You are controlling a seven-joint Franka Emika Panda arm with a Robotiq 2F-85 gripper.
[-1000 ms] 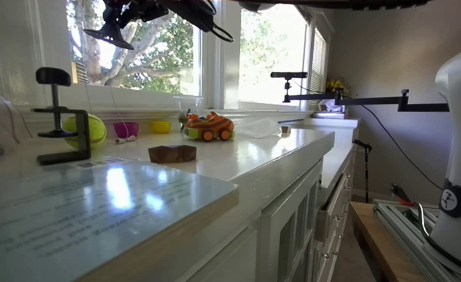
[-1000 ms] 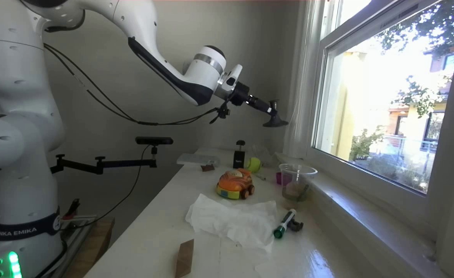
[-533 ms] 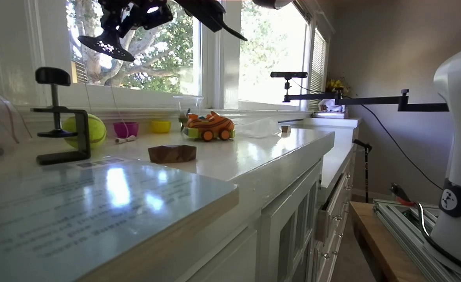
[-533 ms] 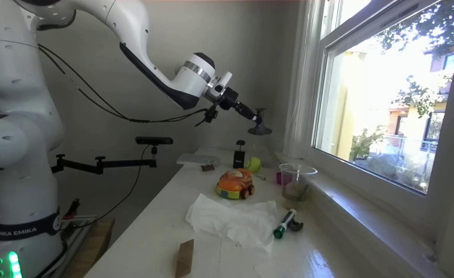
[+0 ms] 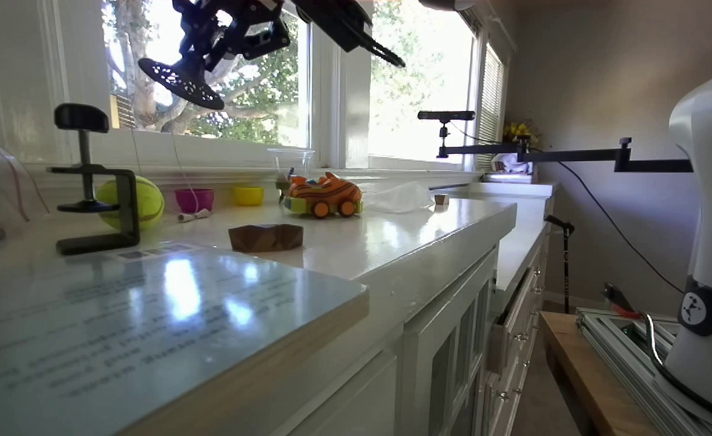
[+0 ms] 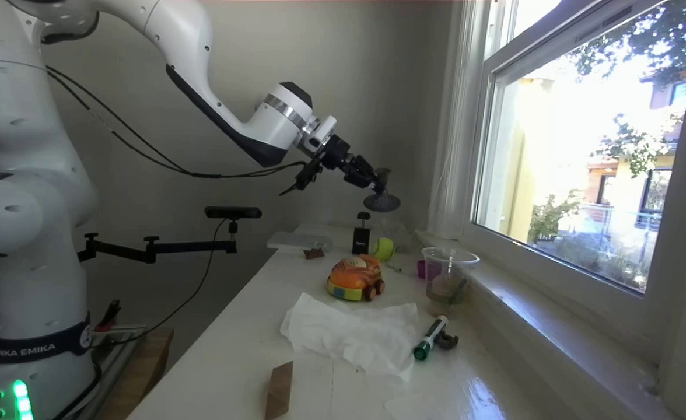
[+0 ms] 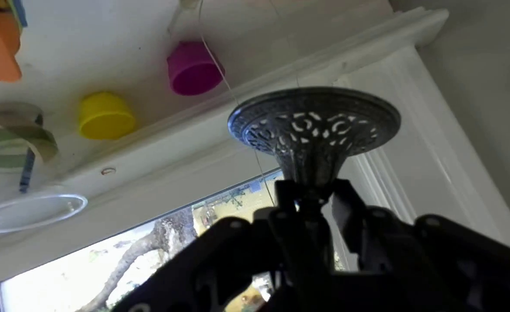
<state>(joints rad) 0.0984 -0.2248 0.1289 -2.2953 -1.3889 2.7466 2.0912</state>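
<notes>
- The gripper is clenched on the narrow neck of a dark flared stand, broad pierced base lowest.
- The dark flared stand is in the air, well above the white countertop.
- In the wrist view a thin cord runs behind its rim; I cannot tell whether they touch.
- A black clamp stands upright near a tennis ball, hiding part of it in an exterior view.
- An orange toy car stands between the black clamp and a crumpled white sheet.
- A clear cup, its contents hard to make out, is near the window sill; a purple cup and a yellow cup are near it.
- A green marker lies by the sheet's edge, just beside a small dark thing.
- One brown block lies near the sheet, another beyond the car.
</notes>
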